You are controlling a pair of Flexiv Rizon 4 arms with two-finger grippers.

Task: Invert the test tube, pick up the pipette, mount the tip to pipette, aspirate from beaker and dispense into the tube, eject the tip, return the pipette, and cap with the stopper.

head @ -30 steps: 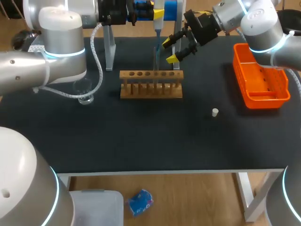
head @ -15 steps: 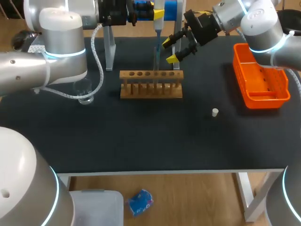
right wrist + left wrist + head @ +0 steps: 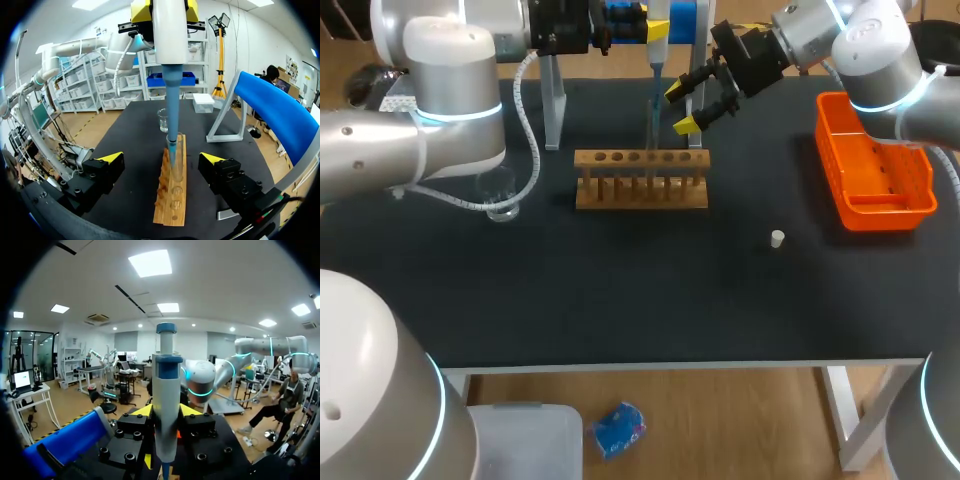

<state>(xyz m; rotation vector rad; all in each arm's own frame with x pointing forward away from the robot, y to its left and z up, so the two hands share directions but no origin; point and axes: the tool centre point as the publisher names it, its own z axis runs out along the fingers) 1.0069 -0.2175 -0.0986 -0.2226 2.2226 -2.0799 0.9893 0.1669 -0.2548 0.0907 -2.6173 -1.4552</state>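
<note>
Over the wooden rack (image 3: 172, 202), the pipette (image 3: 171, 60) hangs upright, its tip inside the test tube (image 3: 174, 155), apparently to dispense cleanly. The left gripper (image 3: 162, 415) clamps the pipette body. The right gripper (image 3: 682, 107) stands nearby, fingers spread wide, holding nothing.

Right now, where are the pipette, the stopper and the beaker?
pipette (image 3: 170, 30): right wrist view, white upper body.
stopper (image 3: 776, 238): head view, its middle.
beaker (image 3: 500, 200): head view, glass wall.
</note>
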